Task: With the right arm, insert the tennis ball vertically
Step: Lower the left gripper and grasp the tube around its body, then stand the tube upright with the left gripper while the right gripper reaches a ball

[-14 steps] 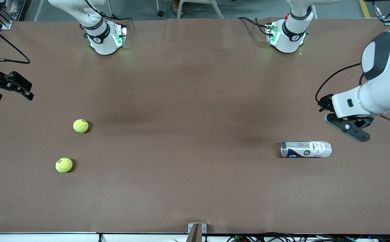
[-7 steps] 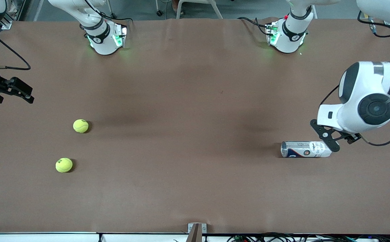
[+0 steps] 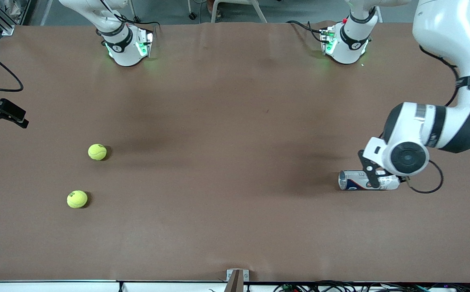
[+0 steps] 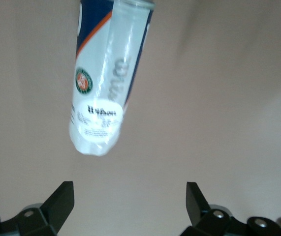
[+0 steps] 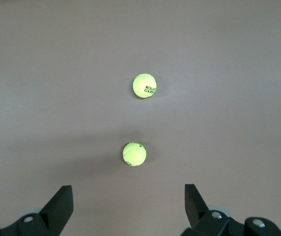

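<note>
Fingers spread wide on both: left gripper over clear plastic ball can; right gripper views two yellow-green tennis balls.

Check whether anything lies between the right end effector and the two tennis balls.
Nothing visible does. The right end effector is open, up over the right arm's end of the table, with only bare table between it and the two tennis balls.

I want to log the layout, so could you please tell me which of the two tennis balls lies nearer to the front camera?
The yellow-green felt tennis ball lying lower in the front view is nearer; the other yellow-green felt ball lies farther, toward the robots' bases.
</note>
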Robot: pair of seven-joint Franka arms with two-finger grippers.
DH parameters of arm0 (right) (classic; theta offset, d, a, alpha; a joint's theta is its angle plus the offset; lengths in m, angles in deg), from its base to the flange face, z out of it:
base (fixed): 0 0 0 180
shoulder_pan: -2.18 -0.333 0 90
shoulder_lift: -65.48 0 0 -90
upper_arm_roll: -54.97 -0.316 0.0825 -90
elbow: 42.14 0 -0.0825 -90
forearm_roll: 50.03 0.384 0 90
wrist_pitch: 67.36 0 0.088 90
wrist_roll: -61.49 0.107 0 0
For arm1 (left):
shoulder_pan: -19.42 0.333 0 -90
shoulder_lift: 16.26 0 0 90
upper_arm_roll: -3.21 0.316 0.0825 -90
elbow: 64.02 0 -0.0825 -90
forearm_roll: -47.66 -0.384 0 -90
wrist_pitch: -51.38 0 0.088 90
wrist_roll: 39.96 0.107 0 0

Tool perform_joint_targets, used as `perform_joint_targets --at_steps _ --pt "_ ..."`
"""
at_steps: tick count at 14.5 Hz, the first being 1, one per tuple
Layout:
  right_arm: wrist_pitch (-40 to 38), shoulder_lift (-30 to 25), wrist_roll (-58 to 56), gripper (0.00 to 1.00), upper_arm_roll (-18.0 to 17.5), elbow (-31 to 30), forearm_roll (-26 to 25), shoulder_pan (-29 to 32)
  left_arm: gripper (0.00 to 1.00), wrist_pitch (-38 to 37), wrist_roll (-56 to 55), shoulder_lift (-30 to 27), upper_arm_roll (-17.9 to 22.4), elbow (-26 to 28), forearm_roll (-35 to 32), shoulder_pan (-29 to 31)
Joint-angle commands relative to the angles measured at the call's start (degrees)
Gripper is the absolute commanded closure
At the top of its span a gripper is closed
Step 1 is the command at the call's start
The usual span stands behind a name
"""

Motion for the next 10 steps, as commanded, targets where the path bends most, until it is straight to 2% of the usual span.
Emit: perform_joint_targets --at_steps 1,6,8,10 --pt "0.2 -0.3 0.2 0.00 -0.5 -0.4 -0.7 -0.1 0.00 3.5 0.6 0.5 0.0 2.7 -3.0 -0.6" --pt "-0.1 0.9 0.2 0.00 -0.6 -0.3 -0.7 -0.2 0.00 9.3 -2.2 1.9 0.1 3.8 -8.0 -1.4" --pt "0.0 1.7 0.3 0.00 -0.6 -0.4 -0.7 0.0 0.00 9.7 -5.9 2.9 0.0 3.8 -12.0 -1.4" --pt "-0.3 3.8 0.2 0.00 -0.6 -0.6 -0.7 0.4 0.00 9.7 -8.2 4.3 0.0 3.8 -12.9 -1.6"
